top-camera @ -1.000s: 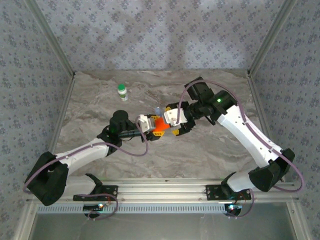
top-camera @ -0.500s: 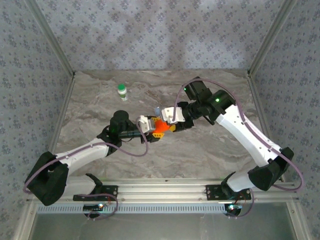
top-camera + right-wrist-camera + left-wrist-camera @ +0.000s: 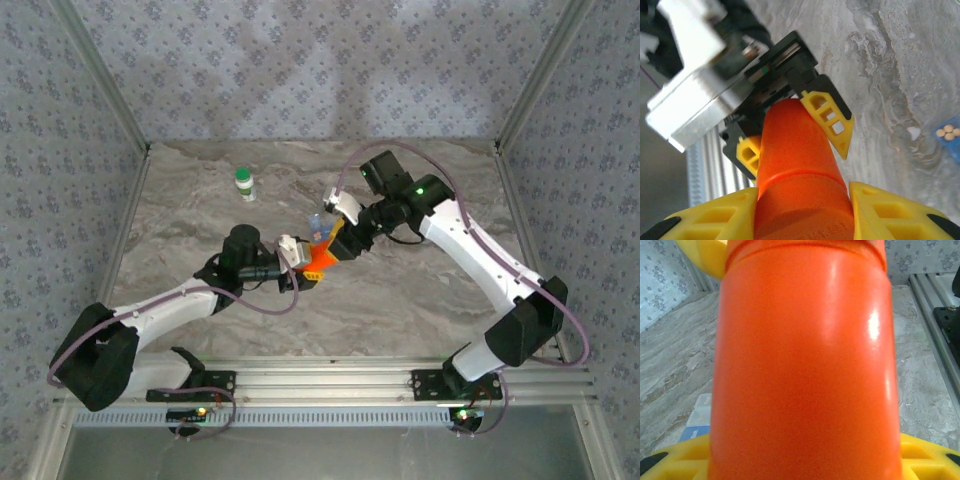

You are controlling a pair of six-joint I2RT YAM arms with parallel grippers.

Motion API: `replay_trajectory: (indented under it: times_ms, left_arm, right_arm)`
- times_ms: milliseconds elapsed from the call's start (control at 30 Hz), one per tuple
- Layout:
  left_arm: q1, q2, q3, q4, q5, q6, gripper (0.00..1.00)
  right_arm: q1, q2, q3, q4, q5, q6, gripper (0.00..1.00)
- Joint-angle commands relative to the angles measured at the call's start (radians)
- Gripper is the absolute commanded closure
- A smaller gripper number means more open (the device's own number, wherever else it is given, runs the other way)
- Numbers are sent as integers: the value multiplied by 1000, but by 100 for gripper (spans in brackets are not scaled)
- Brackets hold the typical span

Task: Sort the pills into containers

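Note:
An orange bottle (image 3: 318,258) is held above the table's middle with my left gripper (image 3: 310,262) shut on its body. In the left wrist view the bottle (image 3: 805,365) stands between that gripper's yellow fingers (image 3: 675,460). My right gripper (image 3: 802,210) is shut on the bottle's cap end (image 3: 802,200), one yellow finger pressed against each side. The containers, a blue and clear pill box (image 3: 315,222), lie on the table just behind the bottle, partly hidden. Several small pale pills (image 3: 946,132) sit in one blue compartment of the pill box (image 3: 954,145).
A white bottle with a green cap (image 3: 245,183) stands at the back left of the marble table (image 3: 420,290). Patterned walls close in the back and both sides. A metal rail (image 3: 330,380) runs along the near edge.
My right gripper has swung left and back over the orange bottle's cap end and closed on it. The left gripper has kept its hold, the bottle tilting slightly.

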Motion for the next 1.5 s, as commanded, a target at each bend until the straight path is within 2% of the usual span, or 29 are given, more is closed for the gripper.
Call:
replay_trajectory:
  times_ms: [0,33,133,167,267,367,467,567,633,833,1033,1233,1300,1467]
  left_arm:
    - [-20,-57,29,136,7,22,100]
    - [-20,-58,28,135,6,23,100]
    - [-19,-57,27,136,1,24,100]
    - [-20,-55,27,136,1,22,100]
    - [-20,-47,30,137,0,19,100]
    - [-21,-48,30,140,-2,13,100]
    - [-21,-48,25,175,-11,-7,100]
    - [-23,-49,18,211,-37,-25,100]
    - [-23,-44,21,215,-48,-29,100]
    - [-32,-23,38,219,-71,-30,100]
    - [-36,-25,37,230,-129,-27,100]
    - [-36,-35,29,239,-177,-22,100]
    - [-37,-33,27,239,-186,-20,100]
    - [-38,-24,27,239,-213,-26,100]
  right_arm:
    - [-43,28,-42,66,-92,322,82]
    - [-54,20,-43,72,-78,348,69]
    - [-64,-38,-75,110,-22,343,53]
    - [-67,-63,-95,141,2,345,44]
    - [-76,-124,-141,208,13,349,32]
    - [-49,-197,-193,270,-5,211,15]
    - [-33,-289,-326,490,23,210,0]
    - [-33,-332,-420,654,64,317,1]
    - [-16,-329,-421,685,87,339,2]
    - [20,-226,-306,549,106,339,6]
    - [28,-148,-261,483,31,369,17]
    - [31,-95,-208,401,1,420,22]
    - [31,-80,-193,378,-18,443,30]
    - [28,-58,-159,331,-57,477,57]
